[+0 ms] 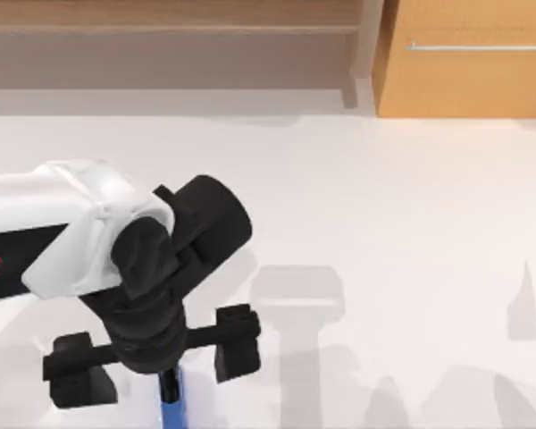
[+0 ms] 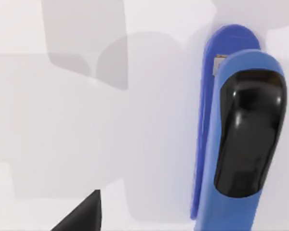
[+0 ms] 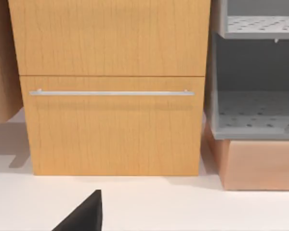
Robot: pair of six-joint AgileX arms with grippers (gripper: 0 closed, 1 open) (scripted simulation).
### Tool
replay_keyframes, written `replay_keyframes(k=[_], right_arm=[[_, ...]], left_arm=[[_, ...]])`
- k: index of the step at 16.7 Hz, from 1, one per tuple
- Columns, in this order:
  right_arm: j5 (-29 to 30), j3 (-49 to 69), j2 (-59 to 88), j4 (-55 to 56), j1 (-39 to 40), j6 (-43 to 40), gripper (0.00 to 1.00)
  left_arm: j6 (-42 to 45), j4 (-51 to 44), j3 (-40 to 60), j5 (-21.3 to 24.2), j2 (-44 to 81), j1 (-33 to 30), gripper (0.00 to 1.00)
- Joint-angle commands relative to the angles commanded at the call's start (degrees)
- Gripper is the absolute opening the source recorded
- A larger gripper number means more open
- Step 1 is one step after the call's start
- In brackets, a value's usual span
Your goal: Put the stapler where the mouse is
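The stapler [image 1: 172, 404], a bright-blue bar with a black top, lies on the white table at the top view's lower left, cut off by the picture's edge. My left gripper [image 1: 154, 356] is right over it, open, with its two black fingers spread wide on either side. In the left wrist view the stapler [image 2: 245, 139] looms large and close, set apart from one dark fingertip [image 2: 84, 217]. Nothing is held. The mouse is out of view. My right gripper [image 3: 84, 217] faces the wooden cabinet, away from the stapler.
A wooden cabinet [image 1: 464, 58] with a metal handle stands at the table's back right. Beside the cabinet [image 3: 111, 125] in the right wrist view stands a grey perforated shelf unit [image 3: 255, 115]. Bare white tabletop [image 1: 384, 206] stretches to the right of the left arm.
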Motion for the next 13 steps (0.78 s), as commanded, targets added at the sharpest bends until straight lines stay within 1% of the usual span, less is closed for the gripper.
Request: replay_keyframes(k=[4,9,13], right_arm=[[0.0,0.0,0.0,0.0,0.0,0.0,1.00],[0.0,0.0,0.0,0.0,0.0,0.0,1.00],[0.0,0.0,0.0,0.0,0.0,0.0,1.00]], left_arm=[[0.1,1.1,-0.8,0.0,0.5,0.2,1.00],[0.2,10.8,-5.4,0.0,5.0,0.1,1.00],[0.2,12.6,-6.6,0.0,6.1,0.1,1.00]])
